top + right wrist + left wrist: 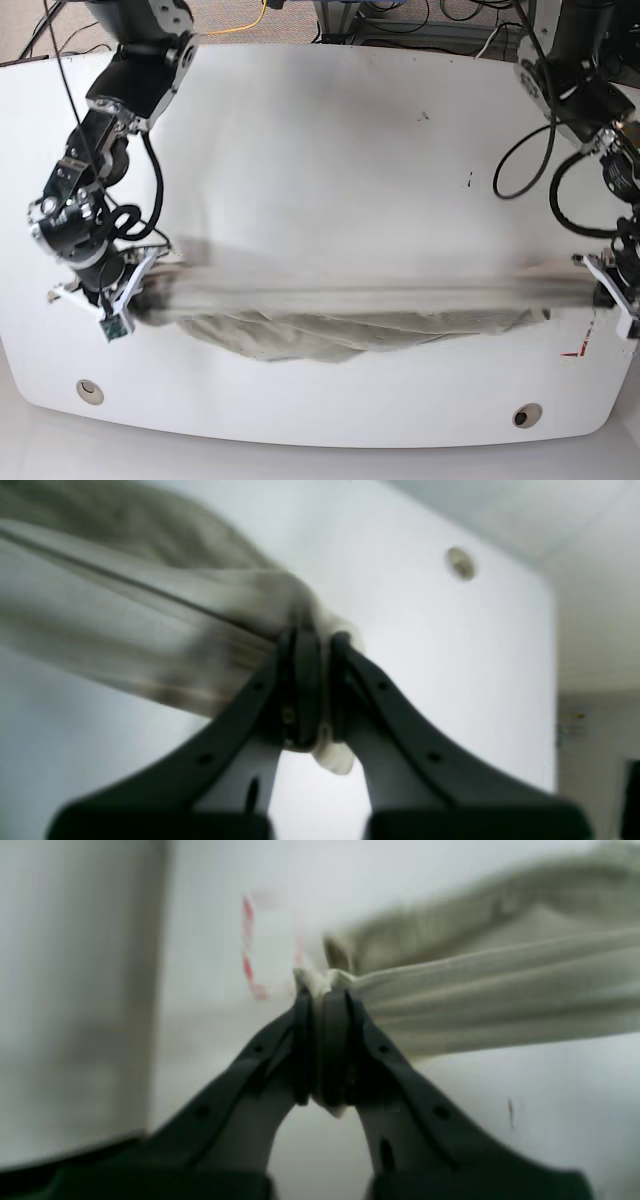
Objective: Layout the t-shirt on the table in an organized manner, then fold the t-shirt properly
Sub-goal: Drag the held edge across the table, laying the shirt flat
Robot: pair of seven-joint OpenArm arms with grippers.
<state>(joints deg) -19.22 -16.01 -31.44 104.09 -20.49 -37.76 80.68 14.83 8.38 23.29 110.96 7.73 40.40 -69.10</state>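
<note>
The pale sage t-shirt [370, 298] is pulled taut into a long band high above the white table [320, 150], and its lower part sags in folds onto the surface near the front. On the right of the base view, my left gripper [604, 290] is shut on one bunched end of the t-shirt [475, 990]; the left wrist view shows cloth pinched in the left gripper [324, 990]. On the left, my right gripper [138, 288] is shut on the other end of the t-shirt [150, 625], with fabric squeezed through the right gripper [320, 640].
Red tape [576, 352] marks the table near my left gripper, and this red tape [247, 947] also shows in the left wrist view. Two round grommets [89, 390] [526, 415] sit near the front edge. Cables hang from both arms.
</note>
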